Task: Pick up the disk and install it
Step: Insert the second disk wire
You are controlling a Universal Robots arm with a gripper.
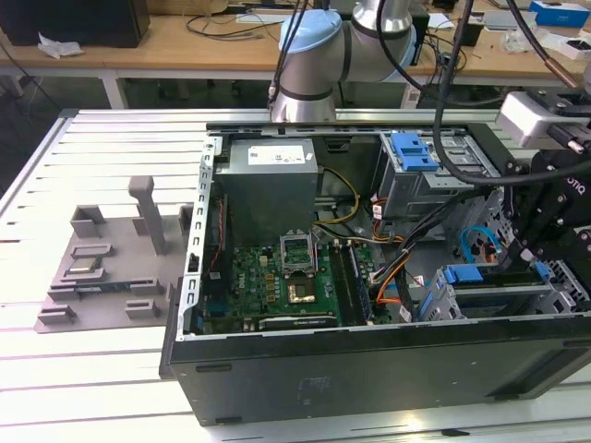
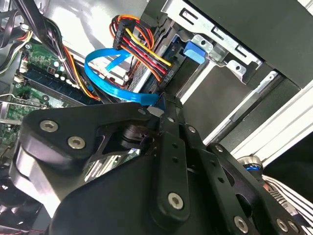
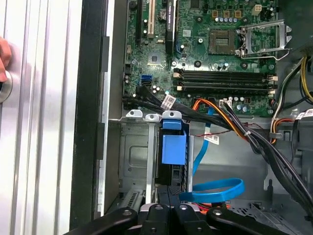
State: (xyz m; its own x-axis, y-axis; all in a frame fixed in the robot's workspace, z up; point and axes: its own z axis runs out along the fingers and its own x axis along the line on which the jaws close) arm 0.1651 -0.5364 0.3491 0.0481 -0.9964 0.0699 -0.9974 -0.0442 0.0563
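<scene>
The robot arm reached into an open black computer case [image 1: 369,369] that lay on its side on a pale slatted table [image 1: 102,388]. In the exterior view, the black gripper [image 1: 528,263] was down at the drive cage [image 1: 499,300] near that view's right side of the case. The disk [image 1: 499,277] sat on edge in the cage, dark with a blue bracket end, and the gripper was right at its top edge. In the first wrist view, the disk's blue bracket [image 3: 173,147] stood in the grey metal cage [image 3: 134,161], and the gripper [image 3: 168,213] was just beside its end. The fingers were shut. A bright blue flat cable [image 3: 212,188] curled close beside the disk, and a bundle of red, yellow and orange wires [image 2: 142,54] hung nearby in the second wrist view. The green board [image 1: 277,286] lay in the middle of the case, with the big grey box [image 1: 271,185] past it. A grey holder tray [image 1: 102,258] sat on the table outside the case, on the exterior view's left.
</scene>
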